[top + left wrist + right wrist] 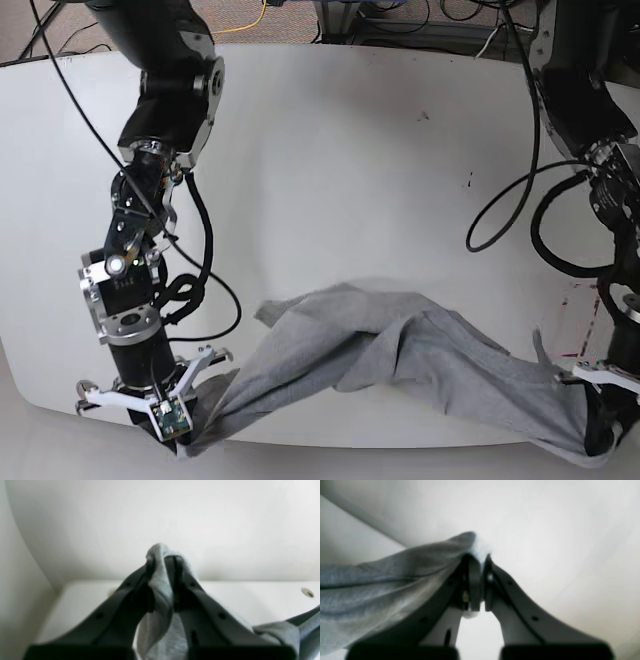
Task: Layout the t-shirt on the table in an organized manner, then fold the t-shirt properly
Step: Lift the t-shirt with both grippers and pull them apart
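The heather-grey t-shirt (400, 350) hangs bunched and twisted along the near edge of the white table (350, 150), stretched between both grippers. In the base view my right gripper (185, 440) pinches the shirt's left end at the table's front edge. At the front right corner, my left gripper (600, 440) holds the other end. The left wrist view shows the left gripper (162, 562) shut on a fold of t-shirt (160, 590) above the table (250, 600). Seen from the right wrist, the right gripper (480, 560) is shut on a t-shirt (382, 585) edge that trails off left.
Red tape marks (580, 320) lie on the table near the right arm. A black cable loop (500, 220) hangs from that arm over the tabletop. A metal grommet (307, 592) sits in the table surface. Cables and floor lie beyond the far edge.
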